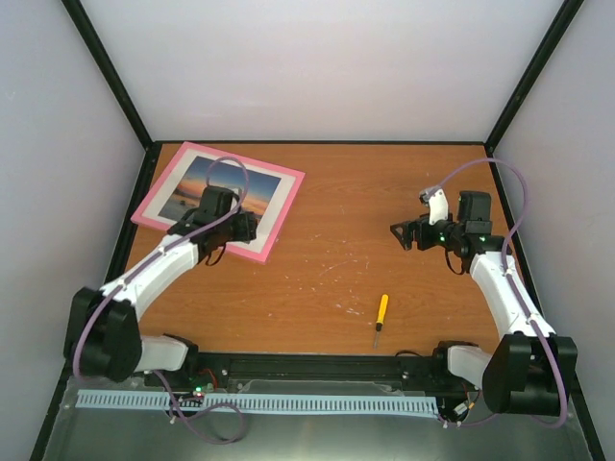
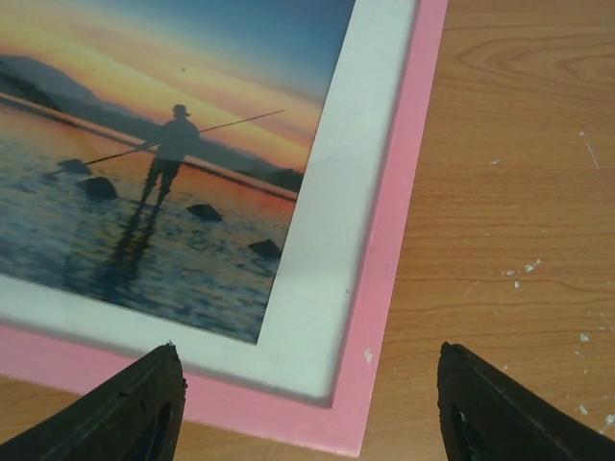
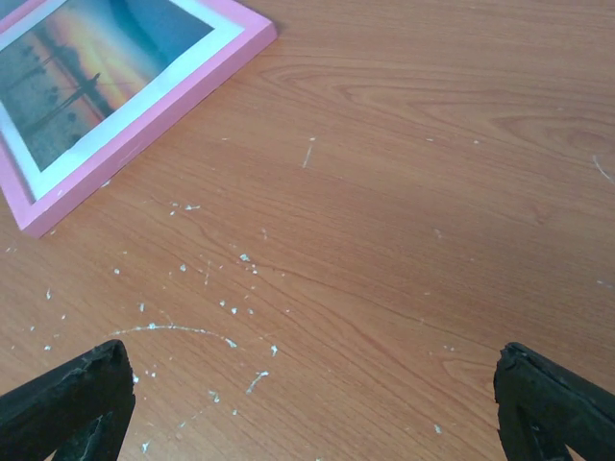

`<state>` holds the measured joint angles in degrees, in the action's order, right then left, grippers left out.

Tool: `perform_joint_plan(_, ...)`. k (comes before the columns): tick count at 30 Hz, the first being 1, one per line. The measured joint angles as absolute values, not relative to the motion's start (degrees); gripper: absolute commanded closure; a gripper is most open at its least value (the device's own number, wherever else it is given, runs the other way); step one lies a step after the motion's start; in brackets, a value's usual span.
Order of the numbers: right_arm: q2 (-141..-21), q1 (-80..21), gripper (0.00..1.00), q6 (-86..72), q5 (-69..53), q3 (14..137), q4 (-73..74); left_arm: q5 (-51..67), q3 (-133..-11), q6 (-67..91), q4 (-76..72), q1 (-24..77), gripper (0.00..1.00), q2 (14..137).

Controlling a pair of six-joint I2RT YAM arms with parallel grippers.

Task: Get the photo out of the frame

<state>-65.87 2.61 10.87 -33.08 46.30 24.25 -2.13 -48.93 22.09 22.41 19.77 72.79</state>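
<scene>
The pink frame [image 1: 281,213] lies face up at the table's back left, with the sunset photo [image 1: 197,187] inside a white mat. My left gripper [image 1: 231,235] is open and hovers over the frame's near right corner. In the left wrist view the frame corner [image 2: 360,403] sits between the black fingertips [image 2: 135,408], with the photo [image 2: 144,163] above it. My right gripper [image 1: 402,233] is open and empty over bare table at the right. The right wrist view shows the frame [image 3: 144,134] and photo [image 3: 86,67] at the top left.
A yellow-handled screwdriver [image 1: 381,315] lies on the wooden table near the front middle. White scratches and flecks mark the table [image 3: 221,307] surface. Black posts and pale walls enclose the table on three sides.
</scene>
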Motion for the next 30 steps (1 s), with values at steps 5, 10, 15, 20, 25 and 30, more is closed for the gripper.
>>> perform_joint_plan(5,-65.87,2.46,0.0,13.52,-35.0,46.15,24.21,-0.1,-56.4,22.04,23.03,19.7,0.28,82.94)
perform_joint_plan(10,-66.28,2.46,0.0,15.07,-36.64,46.57,25.74,4.89,-68.01,21.69,22.81,18.96,0.2,94.17)
perform_joint_plan(15,-66.59,2.46,0.0,15.49,-37.47,51.77,31.79,9.06,-80.6,21.45,23.2,18.57,0.18,105.47)
perform_joint_plan(20,-60.9,2.46,0.0,15.92,-40.18,49.89,31.05,11.07,-92.75,20.38,24.51,18.37,0.22,116.03)
perform_joint_plan(25,-60.82,2.35,0.01,17.78,-42.87,46.52,32.27,11.42,-96.49,18.26,24.45,18.37,0.42,121.1)
perform_joint_plan(30,-61.69,2.26,0.14,19.2,-44.29,46.41,32.36,13.19,-96.49,16.32,23.73,18.5,0.45,123.48)
